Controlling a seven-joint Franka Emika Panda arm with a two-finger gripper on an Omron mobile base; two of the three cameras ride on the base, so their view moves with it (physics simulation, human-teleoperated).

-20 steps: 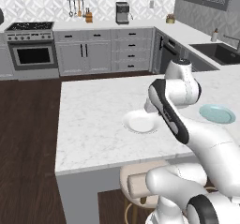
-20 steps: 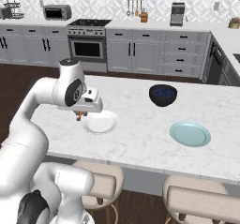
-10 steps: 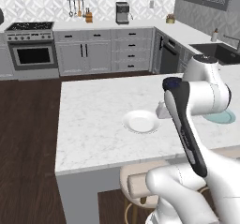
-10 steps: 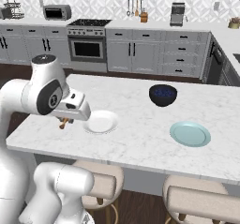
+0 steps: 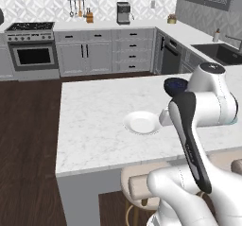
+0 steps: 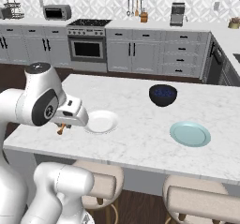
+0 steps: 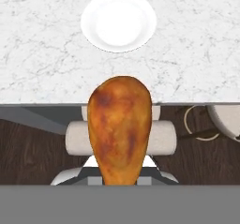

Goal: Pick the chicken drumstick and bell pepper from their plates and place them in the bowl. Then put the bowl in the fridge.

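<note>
My gripper is shut on the chicken drumstick, which hangs just past the island counter's front edge, above the stools. In the right base view a bit of the orange-brown drumstick pokes out below the hand, left of the white plate. That white plate lies bare. The pale teal plate is bare too, further right. In the hand view the fingertips show on either side of the drumstick's narrow end. The bell pepper and the fridge are out of view.
A small dark blue-black bowl sits at the back of the marble island. Padded stools stand under the front edge. Grey cabinets and an oven line the far wall.
The arm has swung away from above the white plate toward the counter's front edge, carrying the drumstick with it. The plates and dark bowl have stayed put.
</note>
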